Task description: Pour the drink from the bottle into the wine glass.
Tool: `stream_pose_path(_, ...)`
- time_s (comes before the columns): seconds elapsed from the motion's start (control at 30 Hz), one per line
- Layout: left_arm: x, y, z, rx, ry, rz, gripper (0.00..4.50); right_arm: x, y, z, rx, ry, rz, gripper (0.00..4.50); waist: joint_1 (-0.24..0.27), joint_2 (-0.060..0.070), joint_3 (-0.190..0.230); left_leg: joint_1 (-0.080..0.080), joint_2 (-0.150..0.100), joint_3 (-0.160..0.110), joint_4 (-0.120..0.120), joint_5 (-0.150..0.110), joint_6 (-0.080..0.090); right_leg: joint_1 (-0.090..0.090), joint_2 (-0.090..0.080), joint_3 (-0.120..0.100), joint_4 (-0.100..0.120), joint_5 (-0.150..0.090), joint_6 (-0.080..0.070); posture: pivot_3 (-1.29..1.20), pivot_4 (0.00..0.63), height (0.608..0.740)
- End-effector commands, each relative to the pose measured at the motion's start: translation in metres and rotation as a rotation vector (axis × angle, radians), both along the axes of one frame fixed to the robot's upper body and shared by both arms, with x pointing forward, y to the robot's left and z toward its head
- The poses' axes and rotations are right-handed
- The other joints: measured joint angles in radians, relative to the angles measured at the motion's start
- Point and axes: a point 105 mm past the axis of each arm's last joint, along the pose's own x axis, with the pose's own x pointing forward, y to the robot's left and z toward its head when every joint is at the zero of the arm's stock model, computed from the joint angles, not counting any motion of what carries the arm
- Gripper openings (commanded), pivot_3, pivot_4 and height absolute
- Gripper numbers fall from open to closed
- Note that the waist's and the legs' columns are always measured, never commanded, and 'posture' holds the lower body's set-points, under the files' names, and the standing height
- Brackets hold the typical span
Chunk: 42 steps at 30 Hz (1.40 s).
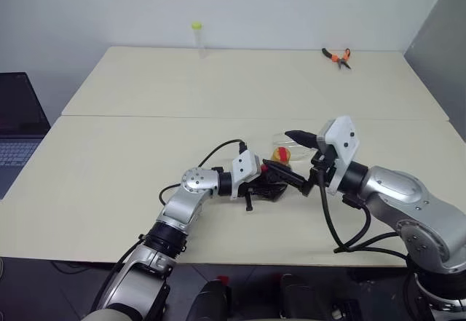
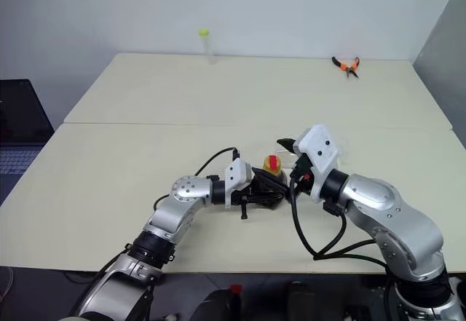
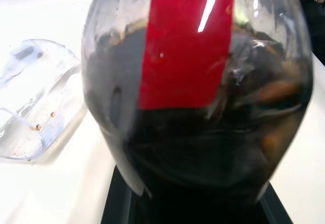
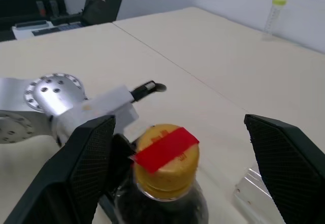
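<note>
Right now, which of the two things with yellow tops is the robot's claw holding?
The squat bottle with the yellow cap and red strip, full of dark drink, is shut in the left claw. The thin tube stands alone at the table's far edge.

The two head cameras look forward and down over the cream table. Each wrist camera sits very close to the squat clear plastic bottle, which all views share.

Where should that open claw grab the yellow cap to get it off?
Around the cap's ribbed side, coming nearly level from the side with one finger on each side. The bottle stands upright in the left claw, and the open right claw already straddles the cap.
</note>
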Motion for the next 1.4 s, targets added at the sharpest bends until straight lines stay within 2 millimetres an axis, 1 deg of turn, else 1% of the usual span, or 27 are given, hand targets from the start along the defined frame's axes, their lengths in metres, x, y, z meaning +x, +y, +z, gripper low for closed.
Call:
stream_pose_path(0.03,0.001,-0.001,0.016,-0.029,-0.06,-0.011,0.72,0.002,-0.011,0.01,0.01,-0.053,-0.034,4.34,0.0,0.0,0.0,0.0,0.0,0.0,0.0,0.0,0.0,0.0,0.0,0.0,0.0,0.0,0.0,0.0,0.15,0.74)
stream_pose_path(0.23,0.001,-0.001,0.015,-0.03,-0.059,-0.009,0.72,-0.01,-0.017,0.012,0.03,-0.022,0.019,4.34,0.0,0.0,0.0,0.0,0.0,0.0,0.0,0.0,0.0,0.0,0.0,0.0,0.0,0.0,0.0,0.0,0.15,0.74)
stream_pose_path(0.4,0.001,-0.001,0.015,-0.029,-0.058,-0.01,0.72,-0.031,-0.014,0.01,0.048,0.056,0.128,4.34,0.0,0.0,0.0,0.0,0.0,0.0,0.0,0.0,0.0,0.0,0.0,0.0,0.0,0.0,0.0,0.0,0.15,0.74)
stream_pose_path(0.5,0.001,-0.001,0.015,-0.028,-0.058,-0.011,0.72,-0.034,-0.014,0.009,0.06,0.082,0.138,4.34,0.0,0.0,0.0,0.0,0.0,0.0,0.0,0.0,0.0,0.0,0.0,0.0,0.0,0.0,0.0,0.0,0.15,0.74)
stream_pose_path(0.57,0.001,-0.001,0.014,-0.027,-0.057,-0.011,0.72,-0.032,-0.015,0.009,0.065,0.087,0.124,4.34,0.0,0.0,0.0,0.0,0.0,0.0,0.0,0.0,0.0,0.0,0.0,0.0,0.0,0.0,0.0,0.0,0.15,0.74)
stream_pose_path(0.77,0.001,-0.002,0.014,-0.026,-0.058,-0.014,0.72,-0.013,-0.01,0.005,0.087,0.082,0.038,4.34,-0.001,0.0,0.0,0.0,0.001,0.0,0.0,0.0,0.0,0.0,0.0,0.0,0.001,0.0,0.0,0.0,0.15,0.74)
stream_pose_path(1.0,0.001,-0.001,0.014,-0.024,-0.059,-0.011,0.72,-0.007,-0.008,0.003,0.093,0.078,0.023,4.34,0.0,0.0,0.0,0.0,0.0,0.0,0.0,0.0,0.0,0.0,0.0,0.0,0.0,0.0,0.0,0.0,0.15,0.74)
stream_pose_path(1.1,0.001,-0.001,0.014,-0.024,-0.058,-0.01,0.72,-0.006,-0.008,0.005,0.105,0.072,0.022,3.77,0.0,0.0,0.0,0.0,0.0,0.0,0.0,0.0,0.0,0.0,0.0,0.0,0.0,0.0,0.0,0.0,0.15,0.74)
stream_pose_path(1.23,0.001,-0.001,0.013,-0.024,-0.058,-0.009,0.72,-0.007,-0.006,0.01,0.137,0.063,0.031,2.27,0.0,0.0,0.0,0.0,0.0,0.0,0.0,0.0,0.0,0.0,0.0,0.0,0.0,0.0,0.0,0.0,0.15,0.74)
stream_pose_path(1.27,0.001,-0.001,0.013,-0.024,-0.058,-0.009,0.72,-0.008,-0.005,0.012,0.15,0.06,0.039,2.0,0.0,0.0,0.0,0.0,0.0,0.0,0.0,0.0,0.0,0.0,0.0,0.0,0.0,0.0,0.0,0.0,0.15,0.74)
stream_pose_path(1.3,0.001,-0.001,0.013,-0.025,-0.058,-0.008,0.72,-0.009,-0.004,0.014,0.165,0.058,0.047,1.59,0.0,0.0,0.0,0.0,0.0,0.0,0.0,0.0,0.0,0.0,0.0,0.0,0.0,0.0,0.0,0.0,0.15,0.74)
stream_pose_path(1.33,0.001,-0.001,0.013,-0.025,-0.058,-0.008,0.72,-0.01,-0.003,0.015,0.179,0.058,0.054,1.29,0.0,0.0,0.0,0.0,0.0,0.0,0.0,0.0,0.0,0.0,0.0,0.0,0.0,0.0,0.0,0.0,0.15,0.74)
stream_pose_path(1.4,0.001,-0.001,0.013,-0.026,-0.058,-0.007,0.72,-0.011,-0.002,0.018,0.213,0.063,0.064,1.22,0.0,0.0,0.0,0.0,0.0,0.0,0.0,0.0,0.0,0.0,0.0,0.0,0.0,0.0,0.0,0.0,0.15,0.74)
